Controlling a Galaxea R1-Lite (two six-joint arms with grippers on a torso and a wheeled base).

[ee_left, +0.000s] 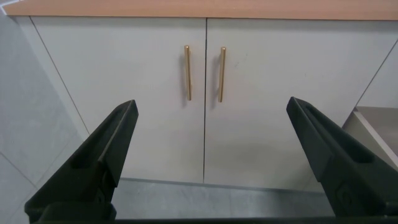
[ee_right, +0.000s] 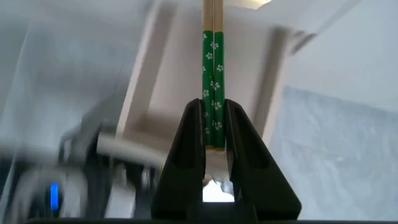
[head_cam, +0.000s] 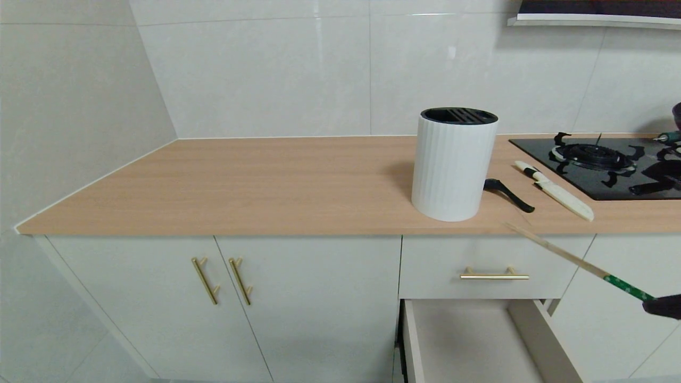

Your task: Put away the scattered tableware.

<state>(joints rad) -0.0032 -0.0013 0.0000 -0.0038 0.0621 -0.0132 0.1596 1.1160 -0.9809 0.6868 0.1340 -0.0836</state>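
Right gripper (head_cam: 662, 307) at the lower right edge of the head view, level with the cabinet fronts. Jaws clamped on a pair of pale wooden chopsticks with green flowered ends (head_cam: 574, 260). The grip sits on the green ends, probably so the thin tips stay free to lead. The sticks slant up and left, with the tips at the front edge of the light wooden countertop (head_cam: 266, 186).

Right of centre on the counter stands a white ribbed cylindrical holder with a black slotted top (head_cam: 454, 165). It is upright, slots facing up, the likely home for the cutlery. Just right of it lie a black curved-handled utensil (head_cam: 508, 194) and a cream-bladed knife (head_cam: 556, 191), neither yet put away. Bottom centre-right, a white drawer (head_cam: 468, 340) is pulled open beneath the sticks, the other possible destination.

Left gripper (ee_left: 211, 109) hangs low with its jaws wide apart and holding nothing. It faces the white cabinet doors with brass bar handles (ee_left: 204, 73), so it looks idle.
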